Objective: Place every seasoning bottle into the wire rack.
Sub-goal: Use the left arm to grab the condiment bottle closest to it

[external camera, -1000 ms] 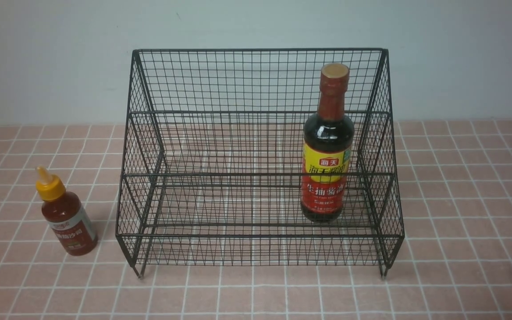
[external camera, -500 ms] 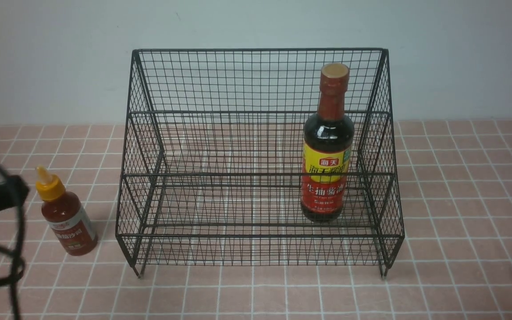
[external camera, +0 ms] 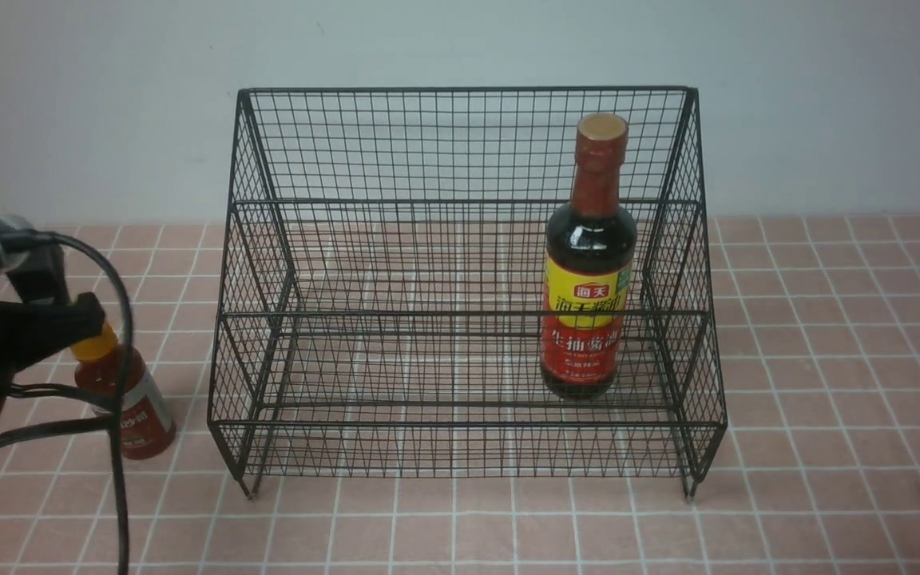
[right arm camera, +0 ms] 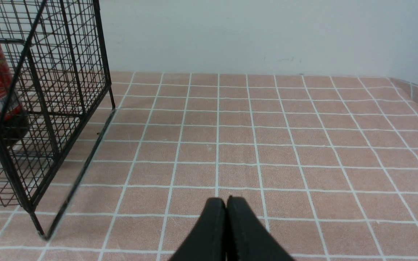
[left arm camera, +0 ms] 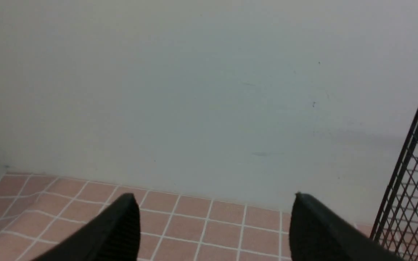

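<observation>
Left gripper (left arm camera: 212,198): spread wide, empty, only wall and tiles between the fingers in the wrist view. From the front, overlapped the yellow cap of the red sauce bottle (external camera: 143,409); contact impossible to tell. Right gripper (right arm camera: 226,203): pressed together, empty, over the tiled table (external camera: 827,399) near the right end of the wire rack (external camera: 460,201). Soy-sauce bottle (external camera: 588,303): stood upright in the rack's lower tier, right side, so done. Red sauce bottle: stood outside on the tiles, just left of the rack. Risks, judged only:
- could have clipped the cap on the way down and tipped the short bottle
- could have closed on the tapered nozzle and slipped off
- could have squeezed the soft-looking body too hard
- could have dragged the hanging cable (external camera: 119,495) across it
- could have bumped the rack's left wall on the carry and shifted the rack
</observation>
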Robot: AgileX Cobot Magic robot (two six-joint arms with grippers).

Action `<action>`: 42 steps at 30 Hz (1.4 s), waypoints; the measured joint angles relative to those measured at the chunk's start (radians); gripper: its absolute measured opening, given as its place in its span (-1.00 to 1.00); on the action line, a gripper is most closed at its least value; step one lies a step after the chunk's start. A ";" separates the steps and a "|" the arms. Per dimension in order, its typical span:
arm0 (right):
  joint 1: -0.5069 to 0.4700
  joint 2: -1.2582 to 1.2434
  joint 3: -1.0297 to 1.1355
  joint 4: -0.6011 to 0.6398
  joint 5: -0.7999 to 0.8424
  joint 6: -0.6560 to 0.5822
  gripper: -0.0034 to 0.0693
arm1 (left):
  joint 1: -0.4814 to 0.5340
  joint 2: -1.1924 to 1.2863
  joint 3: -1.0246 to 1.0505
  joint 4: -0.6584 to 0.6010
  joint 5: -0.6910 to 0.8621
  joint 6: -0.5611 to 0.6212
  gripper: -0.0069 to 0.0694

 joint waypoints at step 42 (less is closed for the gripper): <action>0.000 0.000 0.000 0.000 0.000 0.001 -0.93 | 0.000 0.267 -0.041 0.071 -0.129 -0.070 -0.55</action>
